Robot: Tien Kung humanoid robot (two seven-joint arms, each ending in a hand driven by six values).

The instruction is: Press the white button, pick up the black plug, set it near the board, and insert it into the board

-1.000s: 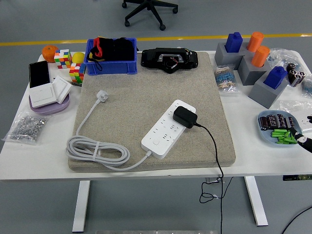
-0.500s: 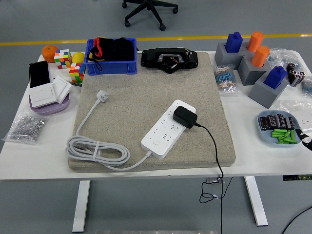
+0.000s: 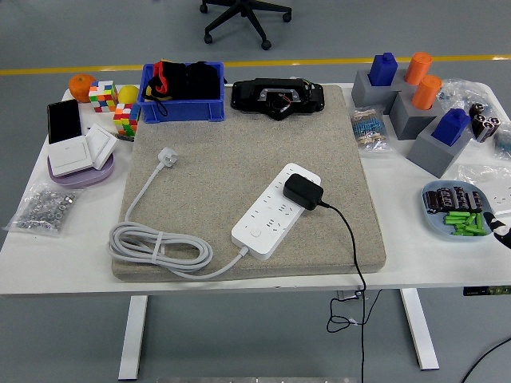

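Your right hand [image 3: 503,230] is still at the right edge; its grip can't be told. The boxy black plug [image 3: 303,191] sits in the glossy white board [image 3: 275,212] on the coarse mat [image 3: 239,152].

I see the black rectangular plug [image 3: 303,191] seated in the long white plastic power strip [image 3: 275,212], which lies diagonally, pointing toward one o'clock, its white button [image 3: 255,234] at the near end.

We see a white power strip [image 3: 275,211] and black plug [image 3: 303,191] on a speckled beige mat [image 3: 239,152]. At eleven o'clock sit a blue bin [image 3: 182,108] and multicoloured cubes [image 3: 104,96]; at two o'clock, grey blocks [image 3: 439,144] bear blue and orange pegs.
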